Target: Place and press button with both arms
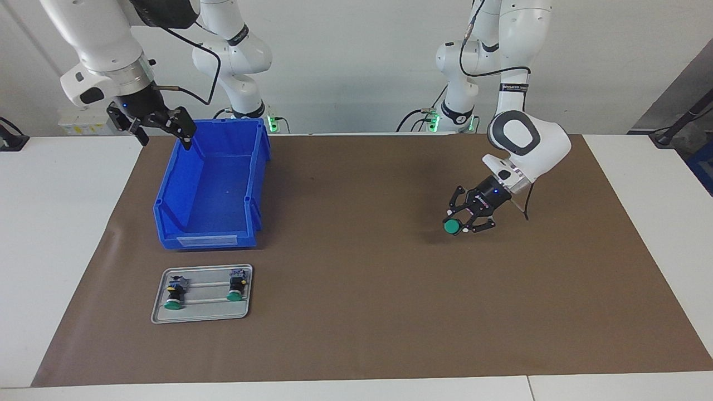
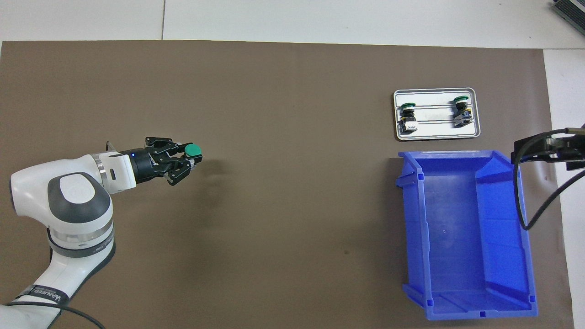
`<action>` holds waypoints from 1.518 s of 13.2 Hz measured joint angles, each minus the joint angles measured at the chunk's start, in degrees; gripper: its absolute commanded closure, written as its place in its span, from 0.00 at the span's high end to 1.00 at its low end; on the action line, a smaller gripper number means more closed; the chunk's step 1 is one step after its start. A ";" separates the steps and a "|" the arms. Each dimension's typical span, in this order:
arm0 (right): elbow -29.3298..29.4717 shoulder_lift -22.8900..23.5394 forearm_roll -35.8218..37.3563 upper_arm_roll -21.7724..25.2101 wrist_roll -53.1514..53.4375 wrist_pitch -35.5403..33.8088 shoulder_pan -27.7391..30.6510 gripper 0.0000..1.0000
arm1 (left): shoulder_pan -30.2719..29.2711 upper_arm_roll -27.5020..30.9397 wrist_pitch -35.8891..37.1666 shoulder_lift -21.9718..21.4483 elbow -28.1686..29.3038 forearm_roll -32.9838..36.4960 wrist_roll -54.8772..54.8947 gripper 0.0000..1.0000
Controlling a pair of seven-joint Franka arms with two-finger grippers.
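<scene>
My left gripper (image 1: 463, 223) (image 2: 185, 161) is shut on the button (image 1: 452, 226) (image 2: 193, 150), whose round green cap sticks out past the fingertips. It hangs low over the brown mat toward the left arm's end of the table. Two more buttons (image 1: 174, 297) (image 1: 236, 289) lie on the metal tray (image 1: 200, 314) (image 2: 436, 132). My right gripper (image 1: 161, 125) waits open, raised beside the corner of the blue bin (image 1: 209, 192) (image 2: 461, 237) nearest the tray; in the overhead view only its edge (image 2: 548, 148) shows.
The blue bin stands toward the right arm's end of the table, with the tray just farther from the robots than it. The brown mat (image 1: 356, 289) covers most of the white table.
</scene>
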State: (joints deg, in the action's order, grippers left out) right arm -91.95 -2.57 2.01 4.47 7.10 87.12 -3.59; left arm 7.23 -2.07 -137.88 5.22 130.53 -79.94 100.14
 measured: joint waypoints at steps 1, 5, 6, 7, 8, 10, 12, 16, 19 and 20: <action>0.00 0.00 0.00 0.00 0.00 0.00 0.00 1.00 | 0.01 -0.11 -0.10 -0.28 0.80 -2.45 2.15 0.00; 0.00 0.00 0.00 0.00 0.00 0.00 0.00 1.00 | 0.96 -0.47 0.63 -0.31 3.78 -20.53 16.84 0.00; 0.00 0.00 0.00 0.00 0.00 0.00 0.00 1.00 | 1.73 -0.58 1.54 0.07 4.98 -26.39 22.21 0.00; 0.00 0.00 0.00 0.00 0.00 0.00 0.00 1.00 | 2.29 -0.69 3.09 0.68 6.21 -30.87 26.49 0.00; 0.00 0.00 0.00 0.00 0.00 0.00 0.00 1.00 | 2.49 -0.74 5.43 1.35 7.42 -33.97 29.60 0.00; 0.00 0.00 0.00 0.00 0.00 0.00 0.00 1.00 | 2.24 -0.43 10.83 2.28 9.51 -37.35 33.74 0.00; 0.00 0.00 0.00 0.00 0.00 0.00 0.00 1.00 | 2.14 0.01 15.13 2.50 11.70 -39.68 37.37 0.00; 0.00 0.00 0.00 0.00 0.00 0.00 0.00 1.00 | 2.00 0.29 17.67 2.49 14.09 -40.72 39.90 0.77; 0.00 0.00 0.00 0.00 0.00 0.00 0.00 1.00 | 1.95 0.47 17.72 2.36 14.09 -40.75 39.94 0.78; 0.00 0.00 0.00 0.00 0.00 0.00 0.00 1.00 | 1.93 0.57 17.72 2.34 14.09 -40.76 39.93 0.78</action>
State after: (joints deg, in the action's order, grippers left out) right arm -91.95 -2.57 2.01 4.47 7.10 87.12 -3.59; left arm 9.16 -1.50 -120.16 7.56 144.62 -120.71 140.07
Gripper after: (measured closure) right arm 0.000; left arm 0.225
